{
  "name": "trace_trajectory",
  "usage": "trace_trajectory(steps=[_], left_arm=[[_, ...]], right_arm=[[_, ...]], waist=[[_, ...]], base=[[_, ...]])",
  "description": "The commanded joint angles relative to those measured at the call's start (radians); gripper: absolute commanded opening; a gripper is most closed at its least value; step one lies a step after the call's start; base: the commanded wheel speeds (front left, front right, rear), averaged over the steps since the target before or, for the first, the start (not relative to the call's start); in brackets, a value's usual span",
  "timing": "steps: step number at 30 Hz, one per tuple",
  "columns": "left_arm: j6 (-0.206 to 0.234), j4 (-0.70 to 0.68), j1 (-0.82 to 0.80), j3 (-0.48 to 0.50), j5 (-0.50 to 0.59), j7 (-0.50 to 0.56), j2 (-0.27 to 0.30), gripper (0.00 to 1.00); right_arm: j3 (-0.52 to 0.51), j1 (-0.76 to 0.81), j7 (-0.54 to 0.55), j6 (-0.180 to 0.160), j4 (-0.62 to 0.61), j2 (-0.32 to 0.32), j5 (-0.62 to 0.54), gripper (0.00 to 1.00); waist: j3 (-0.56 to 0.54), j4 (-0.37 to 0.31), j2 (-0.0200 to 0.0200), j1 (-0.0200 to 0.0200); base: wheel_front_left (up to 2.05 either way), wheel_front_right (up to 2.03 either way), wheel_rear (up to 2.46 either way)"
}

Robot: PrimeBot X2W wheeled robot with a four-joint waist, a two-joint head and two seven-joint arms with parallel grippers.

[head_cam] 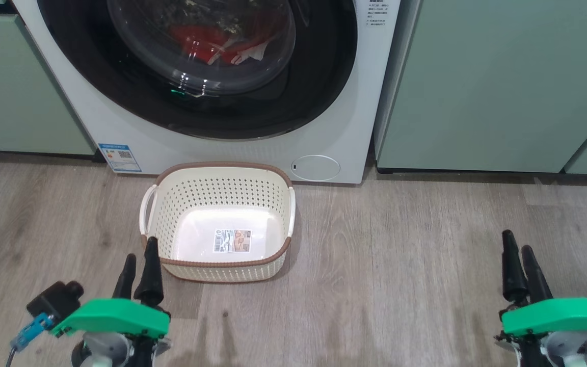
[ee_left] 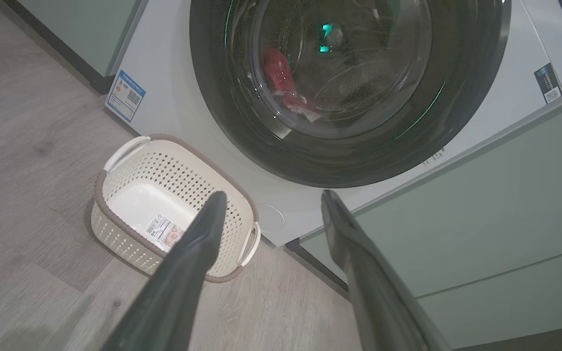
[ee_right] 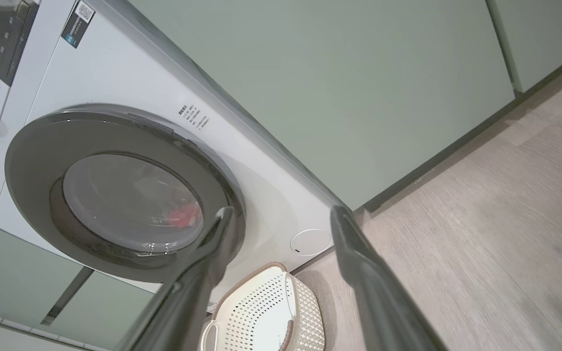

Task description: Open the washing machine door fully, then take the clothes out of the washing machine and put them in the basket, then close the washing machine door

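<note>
1. Red clothes [head_cam: 207, 41] lie inside the drum, seen through the glass of the door [head_cam: 324, 61], which sits shut against the white washing machine [head_cam: 95, 117].
2. The cream basket [head_cam: 222, 176] stands on the wood-grain floor [head_cam: 400, 255], just in front of the machine and below the door. A paper label lies on its bottom.
3. The left gripper [head_cam: 141, 248] has its fingers spread wide and holds nothing. It hangs beside the basket's near left corner.
4. The right gripper [head_cam: 517, 241] is likewise spread wide and empty, well to the right of the basket.
5. Pale green cabinets [head_cam: 477, 76] flank the machine.
</note>
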Motion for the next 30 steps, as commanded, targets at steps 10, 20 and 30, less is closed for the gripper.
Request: trace_trajectory(steps=[10,20,30], left_arm=[[0.051,-0.047,-0.063,-0.016,0.166,-0.04,0.035,1.0],[0.105,-0.062,-0.072,-0.047,0.29,-0.07,0.06,1.0],[0.143,-0.076,-0.082,-0.069,0.409,-0.099,0.078,1.0]], right_arm=[[0.033,-0.059,-0.041,0.0,-0.06,-0.013,-0.181,1.0],[0.047,-0.064,-0.071,0.0,-0.08,-0.015,-0.319,1.0],[0.056,-0.072,-0.1,-0.001,-0.096,-0.017,-0.451,1.0]], waist=[[-0.001,0.0,0.0,0.0],[0.0,0.002,0.0,0.0],[0.003,0.003,0.0,0.0]], base=[[0.0,0.0,0.0],[0.0,0.0,0.0],[0.0,0.0,0.0]])
